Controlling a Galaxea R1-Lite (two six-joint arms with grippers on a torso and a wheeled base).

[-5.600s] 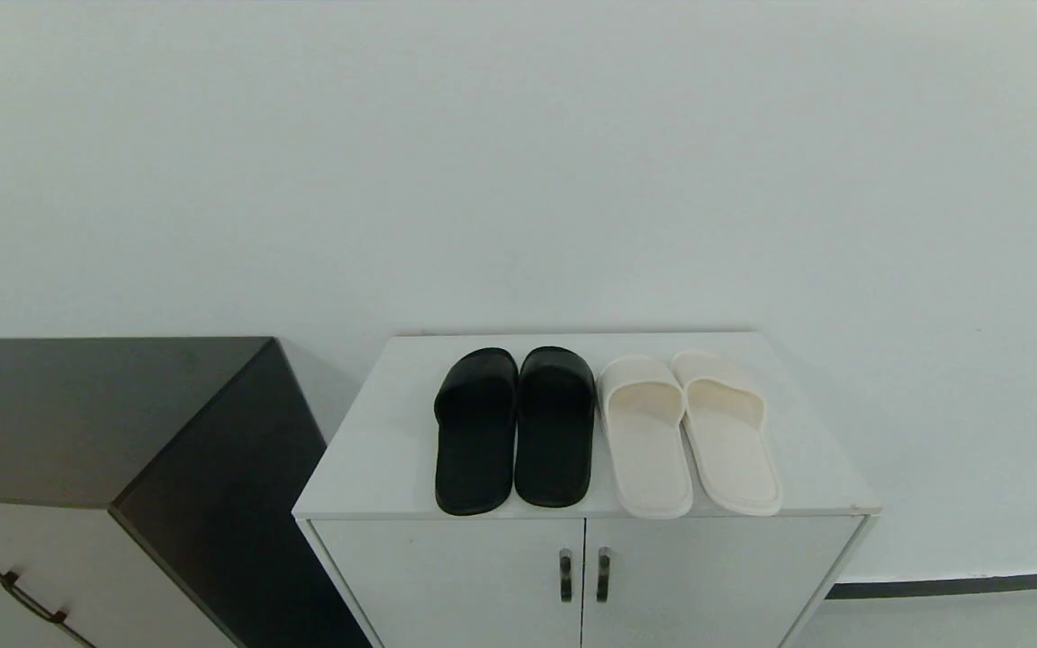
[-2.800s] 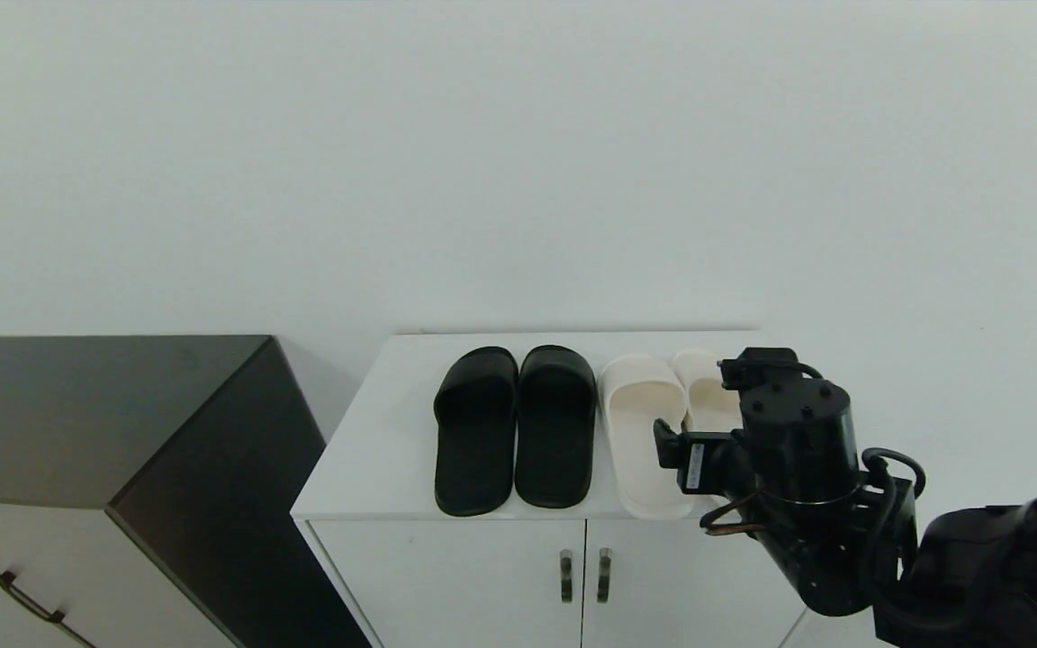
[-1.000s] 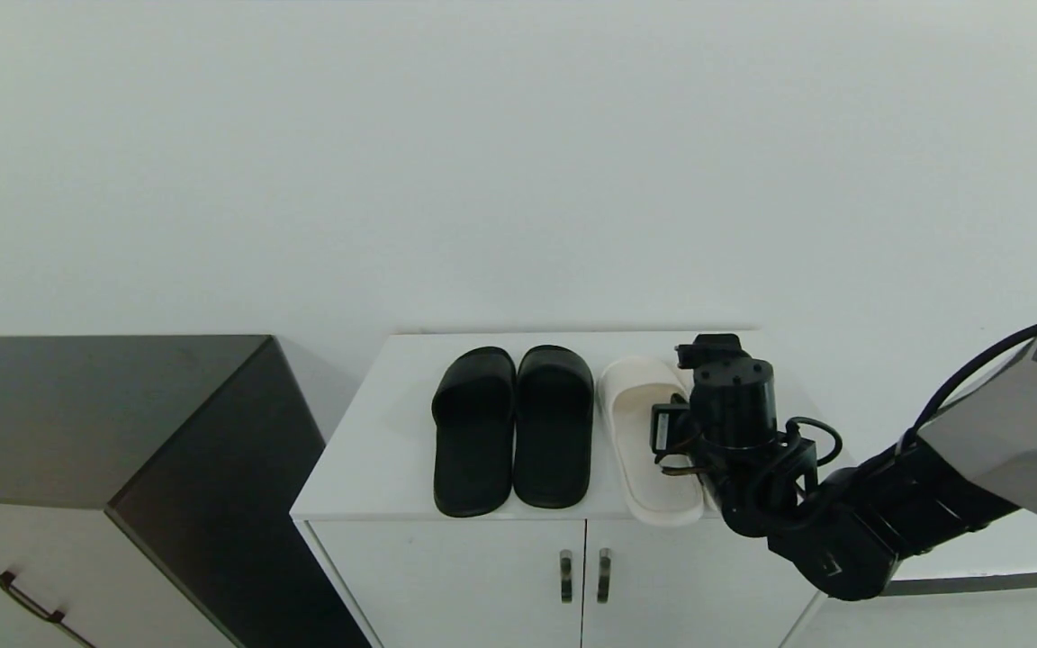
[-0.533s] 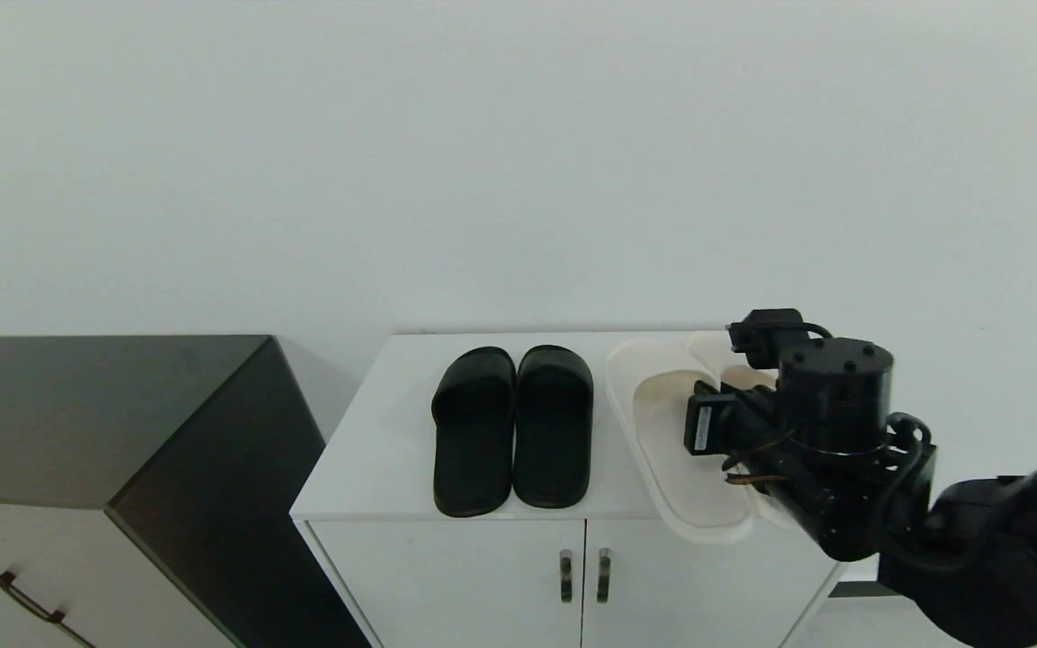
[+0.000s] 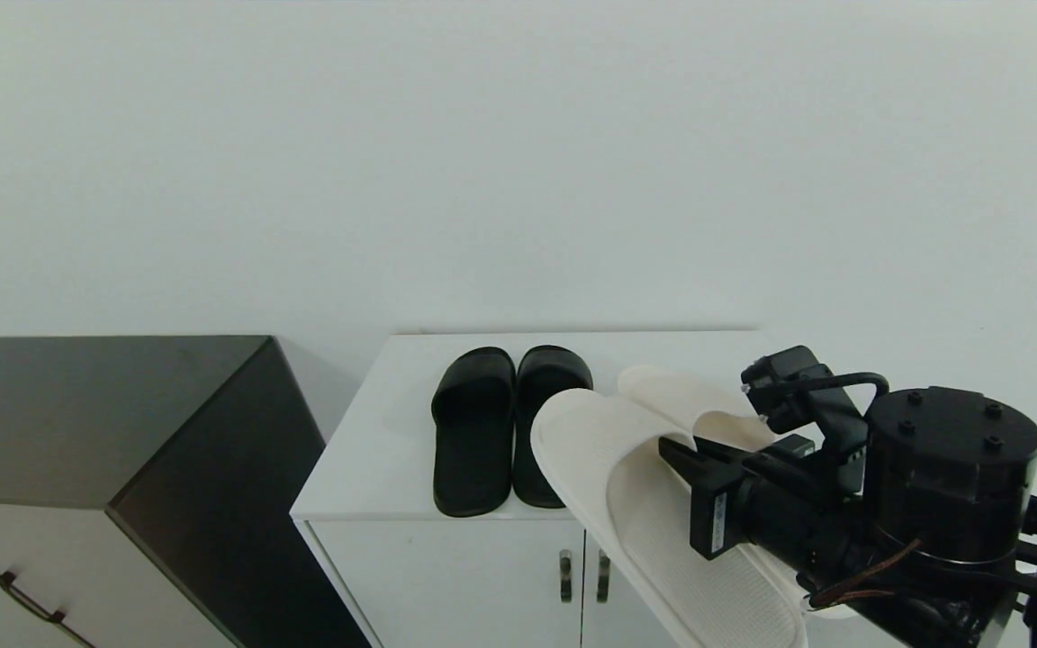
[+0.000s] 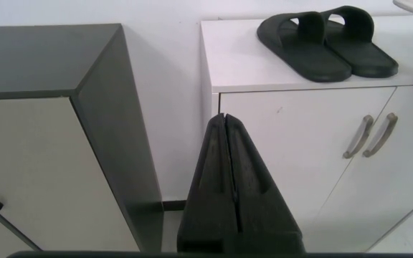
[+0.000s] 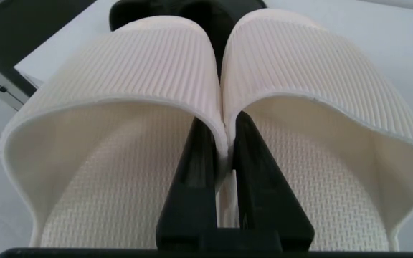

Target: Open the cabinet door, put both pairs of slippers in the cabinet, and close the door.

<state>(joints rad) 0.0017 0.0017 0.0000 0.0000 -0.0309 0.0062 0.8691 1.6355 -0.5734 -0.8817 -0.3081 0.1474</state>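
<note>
Right gripper [image 5: 682, 453] sat lower right of the head view, nearly closed on the pair of cream ribbed foam slippers [image 5: 619, 468]. In the right wrist view the gripper [image 7: 224, 140] had one finger [image 7: 196, 172] inside each slipper, with the two touching inner walls of the cream pair [image 7: 149, 79] pinched between them. The slippers hung tilted in the head view, one end up toward centre frame and the other down at the bottom edge, overlapping the right part of the white two-door cabinet [image 5: 374, 450].

Pair of black rubber slide slippers [image 5: 509, 423] lay side by side, touching, on the cabinet top at centre frame, just left of the cream pair. Both doors were shut, and two dark metal bar handles [image 5: 583, 574] sat close together at the door seam, bottom centre.

Left gripper [image 6: 224, 123] had its fingers pressed together with nothing between them, in front of the cabinet's [image 6: 285, 122] side, low and well apart from the black slippers [image 6: 328, 43] and handles [image 6: 370, 136].

Dark-topped cabinet [image 5: 122, 405] stood just left of the white one, lower left of the head view
</note>
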